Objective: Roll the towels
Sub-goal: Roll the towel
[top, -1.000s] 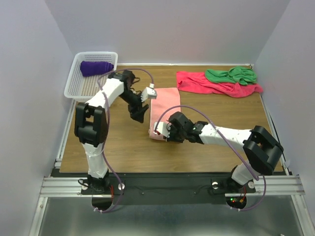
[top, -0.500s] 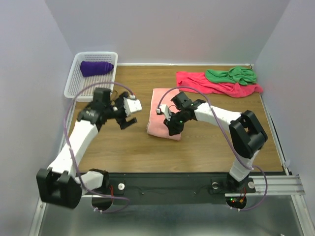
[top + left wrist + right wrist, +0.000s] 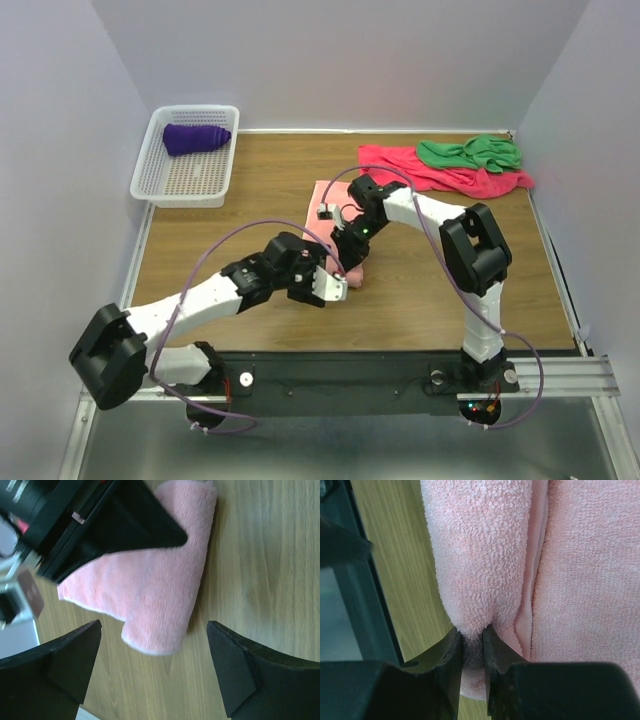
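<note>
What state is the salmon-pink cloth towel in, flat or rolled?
Partly rolled: the salmon-pink cloth towel has one end rolled up, pinched by the right gripper; the rest lies flat.

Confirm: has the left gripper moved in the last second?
Yes. The left gripper moved away from the basket toward the near table edge, beside the pink towel.

Bright even light, soft shadows, sharp.

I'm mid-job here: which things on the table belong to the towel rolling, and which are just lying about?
Job:
- salmon-pink towel, partly rolled, pinched by the right gripper
- crimson towel, unrolled
- green towel, bunched, overlapping the crimson one
- purple towel, rolled

Lying about:
- white mesh basket, holding the purple roll
</note>
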Available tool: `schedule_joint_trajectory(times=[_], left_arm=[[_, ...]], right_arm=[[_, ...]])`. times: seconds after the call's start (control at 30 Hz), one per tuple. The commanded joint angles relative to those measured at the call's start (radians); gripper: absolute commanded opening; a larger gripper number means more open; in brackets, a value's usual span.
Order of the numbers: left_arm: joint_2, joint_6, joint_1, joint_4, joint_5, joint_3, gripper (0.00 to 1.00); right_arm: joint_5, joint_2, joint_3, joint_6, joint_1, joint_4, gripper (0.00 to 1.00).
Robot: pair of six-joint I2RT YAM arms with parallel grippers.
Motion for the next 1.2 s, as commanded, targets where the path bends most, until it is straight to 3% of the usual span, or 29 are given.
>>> schedule_joint_trajectory(times=[0.0,0.2,0.3,0.47,0.53,0.57,0.63,0.67,0.73,1.0,1.03,1.17], left_arm=[[0.070,0.059,-0.058,0.162,-0.093,-0.025,0.99],[0.228,0.099,-0.073,0.167,-0.080,0.018,0.98],[0.287,0.104,-0.073,0.158,-0.090,0.050,0.92],[0.414,0.078,-0.073,0.112,-0.101,0.096,0.64],[0.444,0.069,-0.073,0.061,-0.096,0.118,0.54],[0.451,0.063,-0.073,0.044,-0.084,0.125,0.51],[0.464,0.031,-0.073,-0.023,-0.066,0.161,0.41],[0.471,0.017,-0.073,-0.046,-0.044,0.171,0.40],[0.486,-0.014,-0.073,-0.120,-0.015,0.211,0.35],[0.570,-0.095,-0.027,-0.356,0.145,0.366,0.31],[0.604,-0.100,0.005,-0.423,0.170,0.428,0.32],[0.730,-0.095,0.103,-0.643,0.354,0.646,0.37]], right_arm=[[-0.074,0.058,0.054,-0.022,-0.017,-0.117,0.11],[-0.108,0.107,0.116,-0.047,-0.039,-0.174,0.13],[-0.106,0.112,0.128,-0.059,-0.043,-0.191,0.14],[-0.098,0.106,0.140,-0.070,-0.054,-0.206,0.18],[-0.088,0.100,0.145,-0.075,-0.057,-0.206,0.26],[-0.077,0.098,0.150,-0.075,-0.060,-0.206,0.39],[-0.068,0.090,0.175,-0.072,-0.078,-0.205,0.46],[-0.060,0.083,0.189,-0.068,-0.101,-0.203,0.60],[-0.057,0.078,0.246,-0.055,-0.130,-0.203,0.70],[-0.045,0.006,0.451,0.001,-0.320,-0.203,0.86],[-0.043,-0.014,0.459,0.005,-0.339,-0.202,0.93],[0.021,-0.159,0.430,0.005,-0.394,-0.183,1.00]])
